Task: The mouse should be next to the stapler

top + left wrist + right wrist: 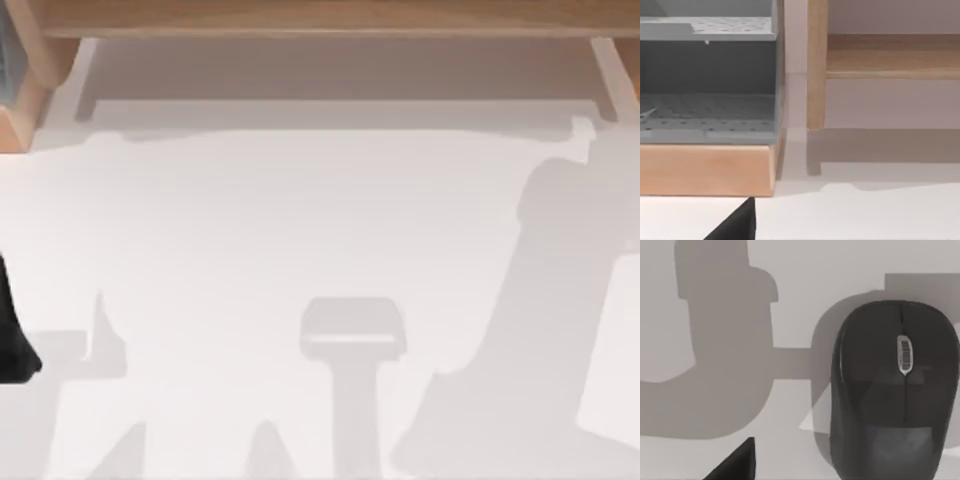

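A black mouse (pixel 895 390) with a silver scroll wheel lies flat on the white table, seen close from above in the right wrist view. A dark part of my right gripper (pixel 735 464) shows at the picture's edge, apart from the mouse and not touching it. The stapler is out of view. My left arm (pixel 12 330) shows as a black shape at the table's left edge. A dark part of my left gripper (pixel 737 222) hangs over bare table in front of a wooden unit.
A wooden shelf (pixel 320 20) runs along the back of the table. At the back left stands a wood-framed unit (pixel 707 170) with grey perforated trays (pixel 707 112). A wooden post (pixel 816 65) stands beside it. Arm shadows fall across the white tabletop (pixel 300 220).
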Controlling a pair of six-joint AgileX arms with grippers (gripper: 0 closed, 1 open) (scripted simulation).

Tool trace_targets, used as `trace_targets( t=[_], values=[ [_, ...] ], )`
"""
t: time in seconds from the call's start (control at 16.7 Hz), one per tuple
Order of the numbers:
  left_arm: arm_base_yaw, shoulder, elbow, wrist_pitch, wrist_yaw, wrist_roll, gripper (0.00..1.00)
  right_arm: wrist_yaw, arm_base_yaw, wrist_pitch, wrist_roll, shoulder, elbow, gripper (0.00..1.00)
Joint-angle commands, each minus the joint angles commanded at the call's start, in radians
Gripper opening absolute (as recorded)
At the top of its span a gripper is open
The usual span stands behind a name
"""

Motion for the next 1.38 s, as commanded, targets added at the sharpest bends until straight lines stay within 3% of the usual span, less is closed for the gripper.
trace_targets(
  t=[0.9, 1.38],
  values=[
    [0.0, 0.0, 0.0, 0.0, 0.0, 0.0, 1.0, 0.0, 0.003, 0.118, 0.003, 0.0, -0.118, 1.0],
    [0.0, 0.0, 0.0, 0.0, 0.0, 0.0, 1.0, 0.0, 0.003, 0.118, 0.003, 0.0, -0.118, 0.4]
  ],
)
